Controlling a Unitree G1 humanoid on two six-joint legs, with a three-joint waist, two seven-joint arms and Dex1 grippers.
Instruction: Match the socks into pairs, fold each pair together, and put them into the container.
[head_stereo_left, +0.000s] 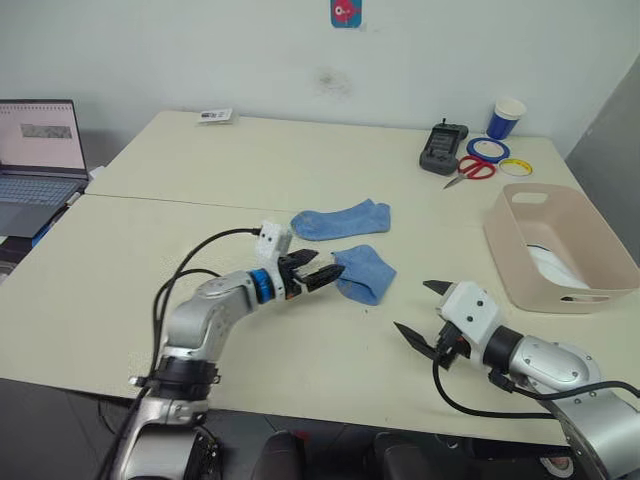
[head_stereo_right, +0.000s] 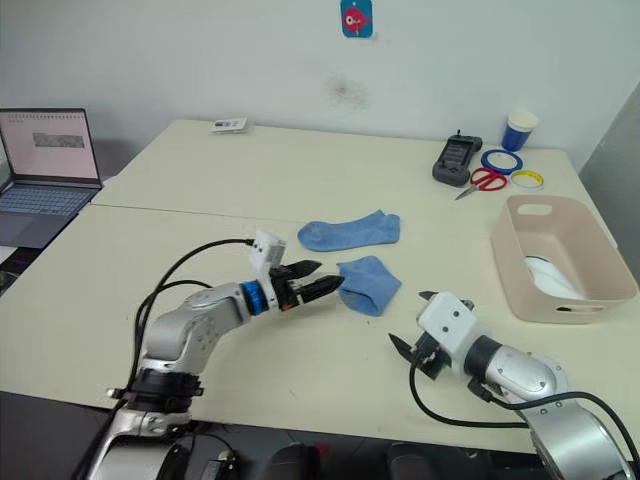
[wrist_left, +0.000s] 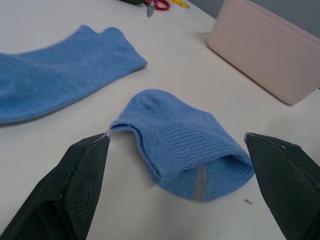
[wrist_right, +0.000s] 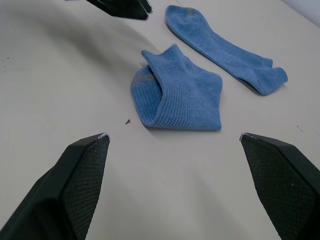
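Two blue socks are counted on the counter (head_stereo_left: 150, 260), both left of the pink container (head_stereo_left: 600, 245): a folded sock (head_stereo_left: 362, 272) lying well apart from its near corner, and a flat sock (head_stereo_left: 340, 219) just beyond the folded one, close to it but not touching. Something white (head_stereo_left: 555, 268) is seen inside the container, possibly the other pair, though that cannot be told for certain. The left hand (head_stereo_left: 318, 274) is held released, its fingers spread just short of the folded sock's edge, grasping nothing. The right hand (head_stereo_left: 420, 312) is likewise released and empty, resting between the folded sock and the container's near end. The socks are judged light, soft and limp, likely to droop and unfold when lifted; the ribbed cuff, where the fabric is doubled, is judged the best place to be pinched.
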